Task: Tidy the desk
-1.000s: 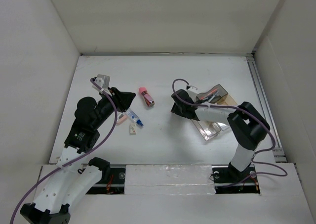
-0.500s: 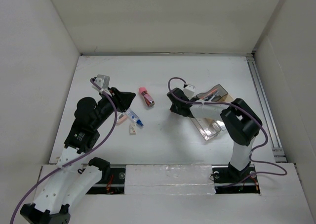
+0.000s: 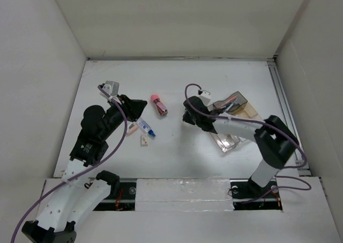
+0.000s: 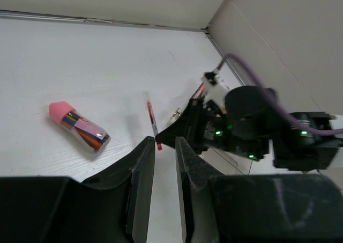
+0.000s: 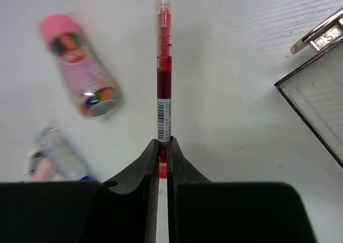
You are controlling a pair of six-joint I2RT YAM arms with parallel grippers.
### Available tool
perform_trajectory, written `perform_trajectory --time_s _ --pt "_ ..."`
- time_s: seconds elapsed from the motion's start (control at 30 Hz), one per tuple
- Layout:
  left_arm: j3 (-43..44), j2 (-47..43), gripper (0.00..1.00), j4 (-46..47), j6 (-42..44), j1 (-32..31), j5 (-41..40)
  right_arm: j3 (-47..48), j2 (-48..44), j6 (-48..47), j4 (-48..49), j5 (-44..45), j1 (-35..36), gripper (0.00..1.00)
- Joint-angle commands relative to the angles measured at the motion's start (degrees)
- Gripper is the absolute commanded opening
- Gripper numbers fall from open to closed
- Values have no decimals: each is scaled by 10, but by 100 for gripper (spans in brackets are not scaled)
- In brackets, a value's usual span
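Note:
The white desk (image 3: 177, 157) holds loose stationery. My right gripper (image 3: 186, 117) is shut on the end of a red pen (image 5: 163, 87), which points away from it low over the desk; in the wrist view the gripper (image 5: 163, 144) pinches the pen's red end. The pen also shows in the left wrist view (image 4: 152, 119). A pink-capped tube of coloured sticks (image 3: 158, 104) lies just left of the pen (image 5: 83, 79). My left gripper (image 3: 140, 108) is narrowly open and empty (image 4: 162, 146), hovering left of the tube.
A clear plastic compartment tray (image 3: 231, 122) sits right of my right gripper, its corner in the right wrist view (image 5: 316, 109), with a gold clip (image 5: 316, 34) beside it. A blue-capped item (image 3: 146, 128) and a small eraser (image 3: 143, 140) lie below my left gripper. A metal rail (image 3: 284, 109) runs along the right edge.
My right gripper has shifted slightly left with the pen, and its elbow swung out to the right. The left arm has not moved.

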Motion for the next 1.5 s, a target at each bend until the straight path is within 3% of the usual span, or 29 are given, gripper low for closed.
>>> perform_trajectory --time_s 0.0,0.17,0.33,0.67,1.0,1.47 --pt "17 -5 19 30 3 3 2 -32 -131 -1 106 -11 0 0" --pt "16 -9 18 30 3 3 4 -101 -267 18 118 -12 -52 0" --pt "14 -9 19 31 1 3 9 -195 -371 52 130 -52 -162 0" --pt "14 -4 19 33 1 3 7 -295 -365 138 224 -181 -329 0" --pt "13 -5 19 31 2 3 10 -319 -323 237 288 -213 -380 0" --pt "13 -4 19 33 1 3 10 -347 -308 246 283 -167 -360 0"
